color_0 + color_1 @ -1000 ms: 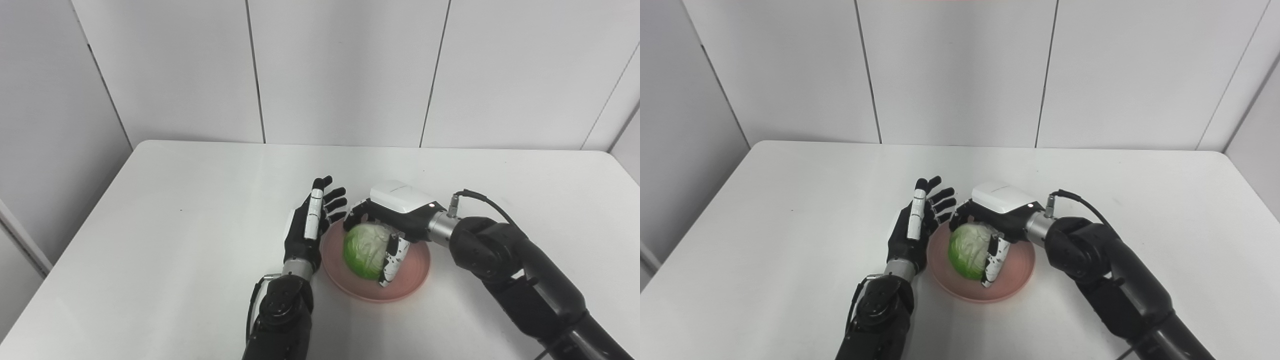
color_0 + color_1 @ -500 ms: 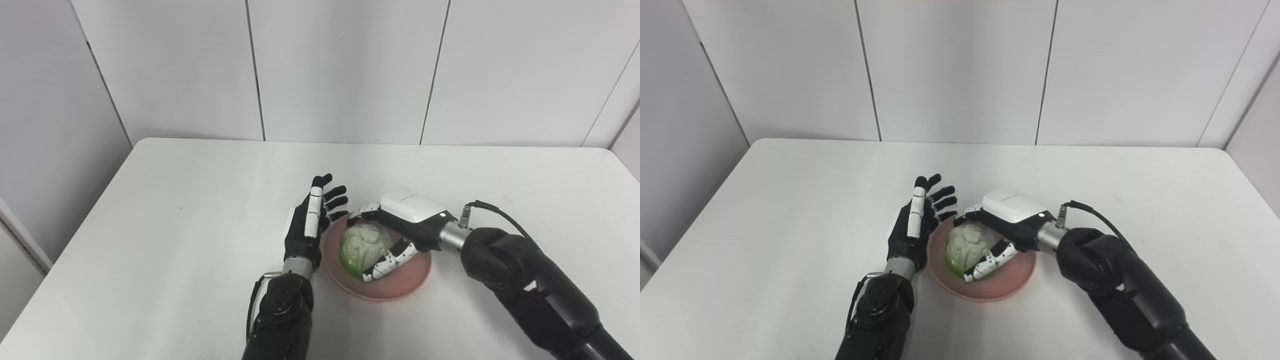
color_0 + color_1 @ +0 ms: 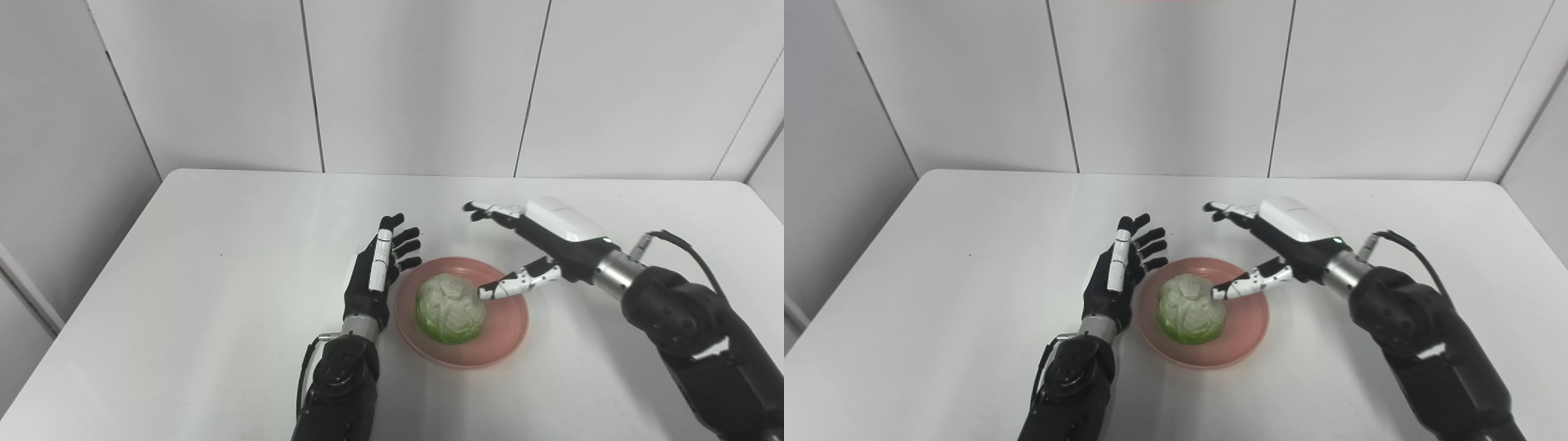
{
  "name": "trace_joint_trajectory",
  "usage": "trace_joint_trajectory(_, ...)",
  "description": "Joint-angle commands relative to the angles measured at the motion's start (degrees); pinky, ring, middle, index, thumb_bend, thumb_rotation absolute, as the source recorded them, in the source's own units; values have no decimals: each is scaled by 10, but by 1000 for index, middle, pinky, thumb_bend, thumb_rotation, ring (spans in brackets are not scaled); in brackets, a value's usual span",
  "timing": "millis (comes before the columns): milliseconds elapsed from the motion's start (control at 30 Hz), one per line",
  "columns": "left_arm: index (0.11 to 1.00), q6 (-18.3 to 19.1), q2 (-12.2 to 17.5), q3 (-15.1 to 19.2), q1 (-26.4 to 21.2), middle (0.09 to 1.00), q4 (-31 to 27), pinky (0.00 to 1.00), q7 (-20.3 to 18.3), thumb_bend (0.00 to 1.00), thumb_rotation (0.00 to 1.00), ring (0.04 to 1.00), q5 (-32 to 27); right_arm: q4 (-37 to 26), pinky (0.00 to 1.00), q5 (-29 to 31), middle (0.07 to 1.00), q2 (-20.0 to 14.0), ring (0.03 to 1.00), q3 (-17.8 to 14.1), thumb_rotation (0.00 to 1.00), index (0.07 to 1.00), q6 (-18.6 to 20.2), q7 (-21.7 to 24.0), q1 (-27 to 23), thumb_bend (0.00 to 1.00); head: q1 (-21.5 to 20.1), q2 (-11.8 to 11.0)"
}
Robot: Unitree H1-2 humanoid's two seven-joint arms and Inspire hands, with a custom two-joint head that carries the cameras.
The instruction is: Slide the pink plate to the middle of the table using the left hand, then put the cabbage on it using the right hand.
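Resting in the pink plate (image 3: 503, 334), the cabbage (image 3: 451, 307) sits free of both hands, so you appear to be at the tail of the placing step. The plate lies about midway between the table's (image 3: 214, 294) left and right edges, somewhat nearer the near edge. Your right hand (image 3: 542, 245) hangs spread wide and empty just above the plate's right rim — its thumb tip is close beside the cabbage, perhaps grazing it. Your left hand (image 3: 375, 275) stands open, fingers apart, just beside the plate's left rim. Next, I'd judge, you only need to draw both hands clear without nudging anything. Count: one plate, one cabbage, two hands.
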Motion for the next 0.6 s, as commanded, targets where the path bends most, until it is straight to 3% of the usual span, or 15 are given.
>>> trace_joint_trajectory(0,841,15,4,4,9,788,0,709,6,718,940,786,0,-5,685,25,843,21,804,-34,852,884,-2,-54,-4,876,1,-1)
trace_joint_trajectory(200,838,11,9,3,13,793,-9,721,8,711,926,805,6,37,674,84,798,74,773,-97,862,848,-22,-137,36,844,1,1)
trace_joint_trajectory(300,843,12,11,4,14,808,-13,728,9,708,926,809,7,57,692,108,799,82,767,-104,781,836,-31,-145,47,802,-1,0)
trace_joint_trajectory(400,838,-27,10,7,16,817,-6,695,31,689,910,805,27,84,711,149,809,98,780,-115,758,843,-33,-152,69,752,-3,1)
trace_joint_trajectory(500,823,-95,12,7,17,833,12,763,53,669,906,813,52,101,728,221,811,137,798,-147,816,824,-14,-159,93,809,-5,1)
trace_joint_trajectory(567,825,-121,14,7,17,839,24,800,59,684,903,826,60,111,763,274,820,162,811,-169,829,830,1,-159,103,773,-5,1)
